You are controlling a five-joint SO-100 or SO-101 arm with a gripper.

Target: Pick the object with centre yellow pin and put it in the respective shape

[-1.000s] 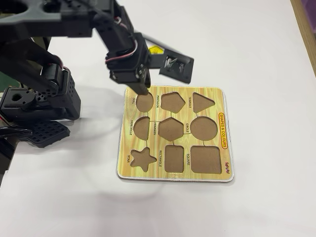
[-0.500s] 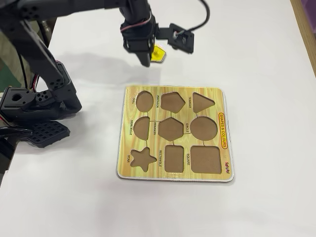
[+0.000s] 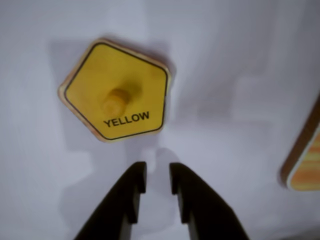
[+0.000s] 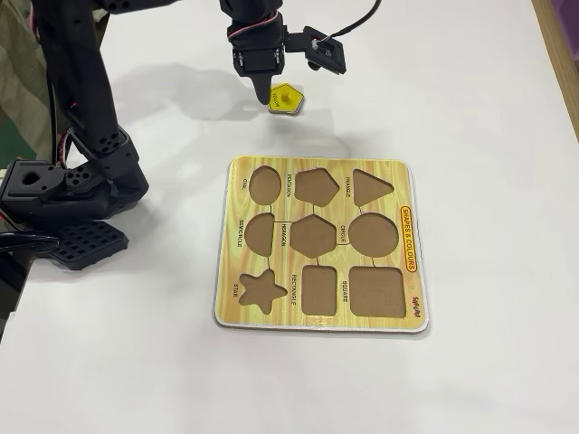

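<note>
White tabletop [image 4: 507,108] fills both views, plain and matte. On it, in the fixed view, lies the board [image 4: 412,312], yellow wood-grain with brown cutouts; its pentagon cutout [image 4: 316,185] is in the top row, middle, between an oval and a triangle, and is empty.

At about 11 o'clock from the board, apart from its edge, lies the pentagon [image 3: 116,90] [image 4: 285,98], flat on the table. In the wrist view it is bright yellow with a thin dark line just inside its edge and a pale rim. A round yellow knob [image 3: 116,99] stands at its centre, and the word YELLOW is printed in dark capitals below the knob.

The claw [image 3: 156,176] [image 4: 272,101] holds nothing; its two dark fingers [image 3: 131,186] stand slightly apart with a narrow gap. In the wrist view their tips sit at 5 o'clock from the pentagon, close but not touching. In the fixed view the claw points down just at the pentagon's 9 o'clock side.
</note>
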